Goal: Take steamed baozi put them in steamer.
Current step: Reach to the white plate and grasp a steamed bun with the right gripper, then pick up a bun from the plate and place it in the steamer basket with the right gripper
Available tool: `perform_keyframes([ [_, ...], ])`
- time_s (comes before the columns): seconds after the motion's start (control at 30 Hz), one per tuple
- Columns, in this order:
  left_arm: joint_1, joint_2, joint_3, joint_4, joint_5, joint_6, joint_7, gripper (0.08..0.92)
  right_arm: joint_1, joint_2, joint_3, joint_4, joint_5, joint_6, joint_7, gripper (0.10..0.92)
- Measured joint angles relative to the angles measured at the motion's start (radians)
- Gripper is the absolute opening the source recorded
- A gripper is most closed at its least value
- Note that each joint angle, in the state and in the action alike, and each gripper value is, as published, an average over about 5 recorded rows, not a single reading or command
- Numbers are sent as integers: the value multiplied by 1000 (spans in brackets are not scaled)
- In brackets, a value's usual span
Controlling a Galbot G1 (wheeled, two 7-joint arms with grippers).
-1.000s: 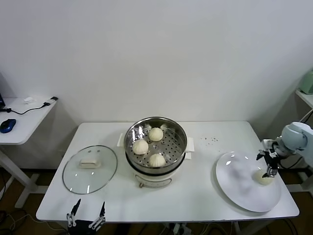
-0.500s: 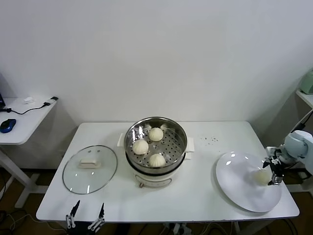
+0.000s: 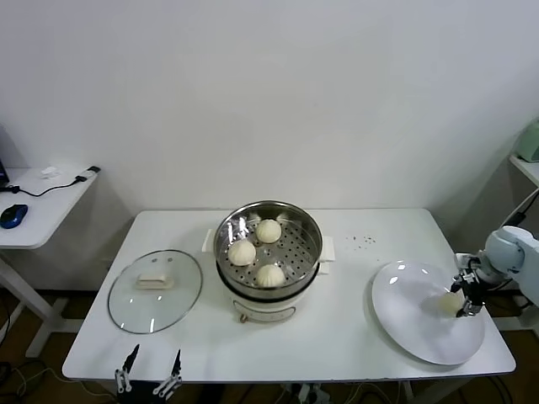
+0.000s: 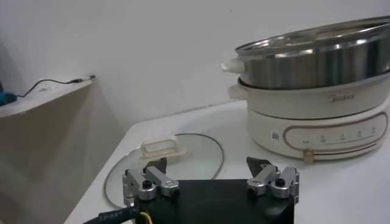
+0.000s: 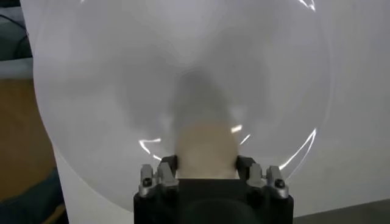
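The steel steamer (image 3: 310,231) on its white base stands mid-table and holds three baozi (image 3: 269,230) on its perforated tray. A fourth baozi (image 3: 450,303) lies on the right side of the large white plate (image 3: 413,324). My right gripper (image 3: 466,296) is down at the plate, its fingers closing on both sides of this baozi (image 5: 205,146). In the right wrist view the gripper (image 5: 206,165) is closing on the bun over the plate (image 5: 91,91). My left gripper (image 3: 150,370) is open and empty at the table's front edge; in its wrist view (image 4: 207,165) it faces the steamer (image 4: 317,61).
The glass lid (image 3: 155,290) with a white handle lies flat on the table left of the steamer, also in the left wrist view (image 4: 183,152). A side table (image 3: 38,206) with a mouse and cable stands at far left. The plate reaches the table's front right edge.
My right gripper has come down from above the baozi and moved a little to the right, and its fingers are closing on the bun. The left arm has not moved.
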Motion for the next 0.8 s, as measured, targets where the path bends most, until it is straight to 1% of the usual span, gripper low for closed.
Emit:
perform_keyframes([
  [0.2,4,0,0,-2,0,-3,-1,823,65,1,-60,9,55,-15,1,603],
  [0.37,6,0,5,-5,-2,-5,-1,823,215,27,-190,6,154,-32,3,602],
  [0.53,5,4,15,-9,-1,-7,-1,823,427,99,-377,-3,311,-52,6,602],
  [0.8,6,18,41,-13,1,-14,-1,823,727,289,-645,5,604,-95,21,602],
])
